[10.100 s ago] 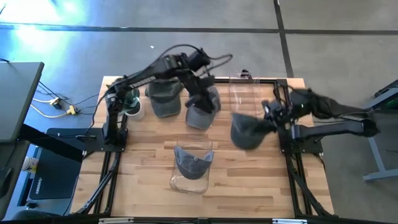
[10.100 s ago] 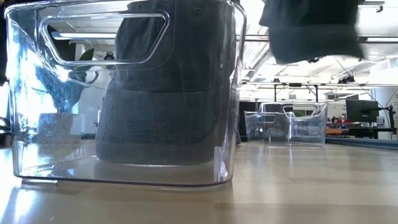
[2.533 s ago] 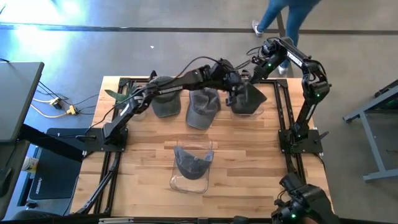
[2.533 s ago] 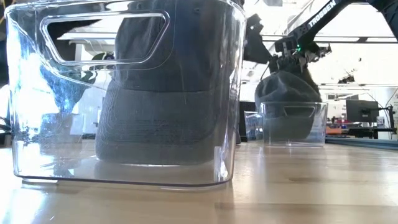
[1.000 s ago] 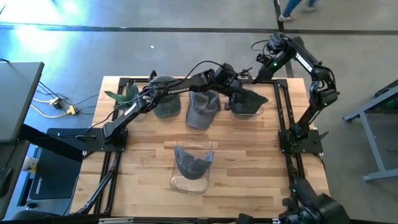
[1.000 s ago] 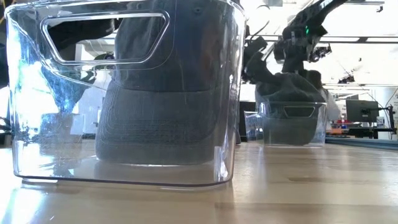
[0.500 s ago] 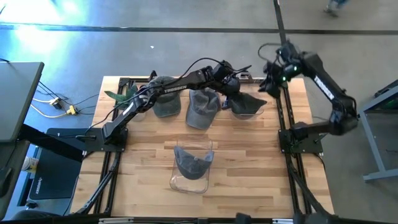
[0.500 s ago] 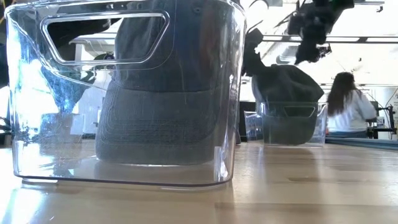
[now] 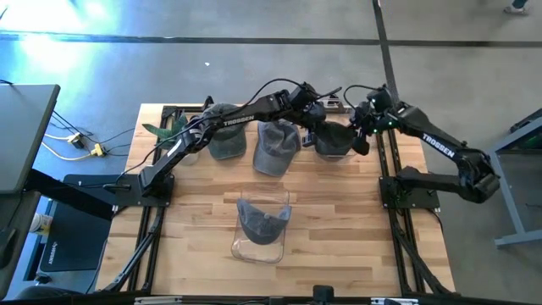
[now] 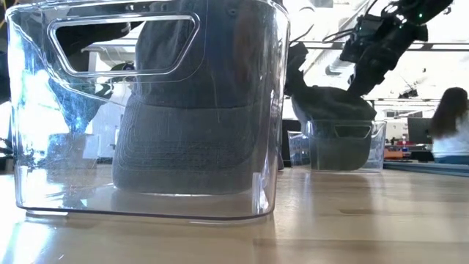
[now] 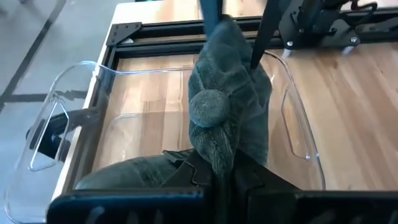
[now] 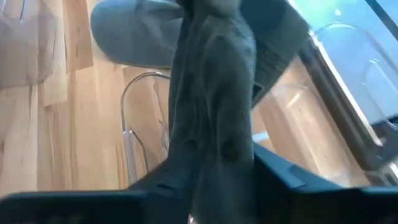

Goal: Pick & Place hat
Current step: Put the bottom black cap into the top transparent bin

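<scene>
A dark grey cap [image 9: 333, 140] sits in a clear bin [image 9: 345, 154] at the table's far right; in the low view the cap [image 10: 333, 103] bulges above the bin's rim [image 10: 344, 126]. My left gripper [image 9: 312, 129] is shut on the cap's left side. My right gripper [image 9: 358, 135] is closing on its right side. Two more grey caps [image 9: 224, 131] [image 9: 275, 146] lie on the table at the far middle. My left gripper pinches a fold of the cap's crown [image 11: 214, 152] between its two fingers, just beside the top button [image 11: 208, 106]. The fingers come slanting from the table's left. The cap rests in the bin. My right gripper is closing on a bunched fold of the cap's cloth [image 12: 211, 137] between its two fingers, slanting down from the table's right. Which part of the cap this is cannot be told. The cap's lower part lies in the bin [image 12: 140, 124].
A second clear bin [image 9: 262, 224] with a cap in it stands at the table's near middle and fills the low view's left [image 10: 146, 110]. A green plant [image 9: 169, 129] stands at the far left. Black frame rails [image 9: 385, 157] run along the table's sides.
My right gripper has swung from high off the bin's near side down toward the far edge, onto the cap's right side. The cap's top has sunk a little lower over the bin.
</scene>
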Controlling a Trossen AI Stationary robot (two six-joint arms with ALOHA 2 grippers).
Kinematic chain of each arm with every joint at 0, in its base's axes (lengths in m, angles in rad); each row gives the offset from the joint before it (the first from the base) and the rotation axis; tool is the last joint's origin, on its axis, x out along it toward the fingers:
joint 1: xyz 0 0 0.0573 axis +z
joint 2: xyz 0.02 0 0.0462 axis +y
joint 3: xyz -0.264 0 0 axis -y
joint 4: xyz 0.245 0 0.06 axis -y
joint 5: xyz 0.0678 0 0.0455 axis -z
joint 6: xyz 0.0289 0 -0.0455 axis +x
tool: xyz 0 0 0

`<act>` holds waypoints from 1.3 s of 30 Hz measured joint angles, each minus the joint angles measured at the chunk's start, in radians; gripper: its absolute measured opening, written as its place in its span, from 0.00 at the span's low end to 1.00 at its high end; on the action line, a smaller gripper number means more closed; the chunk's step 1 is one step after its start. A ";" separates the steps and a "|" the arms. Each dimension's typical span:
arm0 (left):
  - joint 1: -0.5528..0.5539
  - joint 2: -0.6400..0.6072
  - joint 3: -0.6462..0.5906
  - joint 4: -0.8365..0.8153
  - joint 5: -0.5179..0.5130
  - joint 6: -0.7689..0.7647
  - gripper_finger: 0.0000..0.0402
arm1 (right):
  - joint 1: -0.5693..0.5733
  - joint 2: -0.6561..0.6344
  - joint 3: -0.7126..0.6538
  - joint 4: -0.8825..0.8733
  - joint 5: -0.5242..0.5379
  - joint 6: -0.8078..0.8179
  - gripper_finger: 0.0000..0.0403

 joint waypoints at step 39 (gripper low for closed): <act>0.050 -0.067 -0.001 -0.100 0.504 0.202 0.33 | -0.173 0.057 -0.006 -0.010 -0.859 -0.030 0.02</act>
